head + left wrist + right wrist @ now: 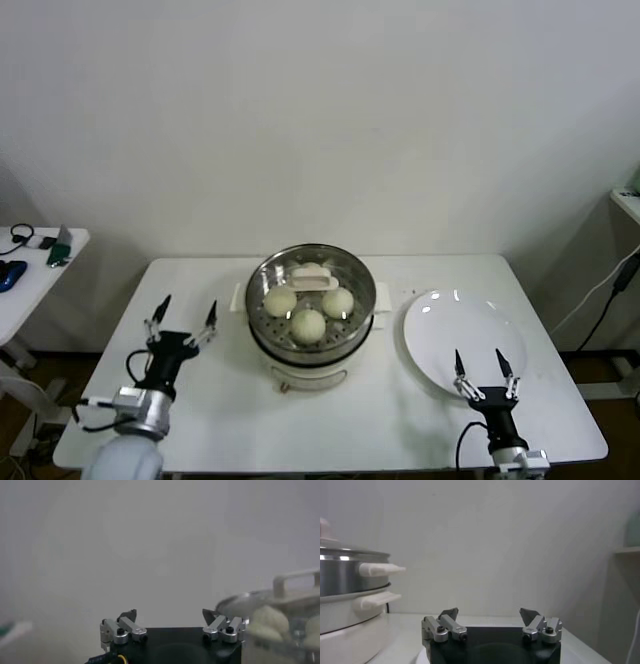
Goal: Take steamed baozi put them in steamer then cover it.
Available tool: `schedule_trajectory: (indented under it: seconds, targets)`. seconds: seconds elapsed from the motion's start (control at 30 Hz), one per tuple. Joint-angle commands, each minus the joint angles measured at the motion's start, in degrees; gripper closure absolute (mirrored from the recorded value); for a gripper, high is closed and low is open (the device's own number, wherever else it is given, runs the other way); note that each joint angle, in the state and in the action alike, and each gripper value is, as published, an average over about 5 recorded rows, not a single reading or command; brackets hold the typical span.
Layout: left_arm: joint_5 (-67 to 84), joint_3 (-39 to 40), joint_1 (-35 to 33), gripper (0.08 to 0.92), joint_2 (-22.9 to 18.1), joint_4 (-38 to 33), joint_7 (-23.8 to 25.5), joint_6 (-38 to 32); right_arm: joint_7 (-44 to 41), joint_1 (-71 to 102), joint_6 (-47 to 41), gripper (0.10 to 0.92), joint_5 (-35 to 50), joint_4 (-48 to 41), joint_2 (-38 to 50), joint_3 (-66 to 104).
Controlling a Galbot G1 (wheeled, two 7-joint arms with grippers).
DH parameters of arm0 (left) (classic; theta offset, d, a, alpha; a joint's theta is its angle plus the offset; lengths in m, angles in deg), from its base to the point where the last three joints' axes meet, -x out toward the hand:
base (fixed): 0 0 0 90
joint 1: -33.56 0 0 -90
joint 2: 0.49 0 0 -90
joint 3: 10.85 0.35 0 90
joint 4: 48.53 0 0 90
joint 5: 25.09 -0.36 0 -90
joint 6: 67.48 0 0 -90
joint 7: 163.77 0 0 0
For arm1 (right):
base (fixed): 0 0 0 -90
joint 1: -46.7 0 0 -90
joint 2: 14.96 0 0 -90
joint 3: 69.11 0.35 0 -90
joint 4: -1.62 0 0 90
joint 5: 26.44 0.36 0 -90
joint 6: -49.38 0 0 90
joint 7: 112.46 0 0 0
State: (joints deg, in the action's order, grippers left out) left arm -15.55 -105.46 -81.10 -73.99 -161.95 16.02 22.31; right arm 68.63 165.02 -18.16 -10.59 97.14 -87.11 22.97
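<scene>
Three baozi [308,310] show through the cover [311,281] in your head view; you cannot tell whether a fourth sits hidden under the cream handle at the back. The cover is seated on the steamer [311,345], which stands at the middle of the white table [220,420] on its cream base. In your left wrist view the cover's rim and handle show at the edge, with buns visible beneath the glass.

Your left gripper [183,318] hovers over the table to the left of the steamer, near it but apart, fingers spread wide and holding nothing. Your right gripper [483,374] hangs at the near edge of the white plate [440,325], which lies just right of the steamer with nothing on it; its fingers also stand wide apart and empty. From the right wrist you see the steamer's steel wall and its two cream side handles off to one side, well clear of the fingertips.

A second white table [30,270] stands at the far left with a few small dark items on it, too small to name.
</scene>
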Motion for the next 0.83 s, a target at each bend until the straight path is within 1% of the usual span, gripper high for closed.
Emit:
schedule_trajectory:
  seconds: [0.03,0.13,0.27,0.83]
  targets:
    - [9.2,-1.7,-5.6,0.177,-0.6,16.3,2.0,-16.1,-0.6,0.1,0.1,0.203,0.3,-0.5,0.0,0.0]
    - [8.4,-1.0,-5.6,0.177,-1.0,18.0,2.5,-16.8,-0.6,0.1,0.0,0.203,0.6,-0.8,0.1,-0.3]
    - [8.1,-0.8,-5.6,0.177,-1.4,18.5,2.7,-17.1,-0.7,0.0,0.2,0.202,0.7,-1.0,-0.1,-0.4]
    - [8.3,-1.1,-5.8,0.177,-1.3,15.7,3.5,-16.9,-0.7,-0.4,0.1,0.203,0.8,-1.1,-0.3,-0.7]
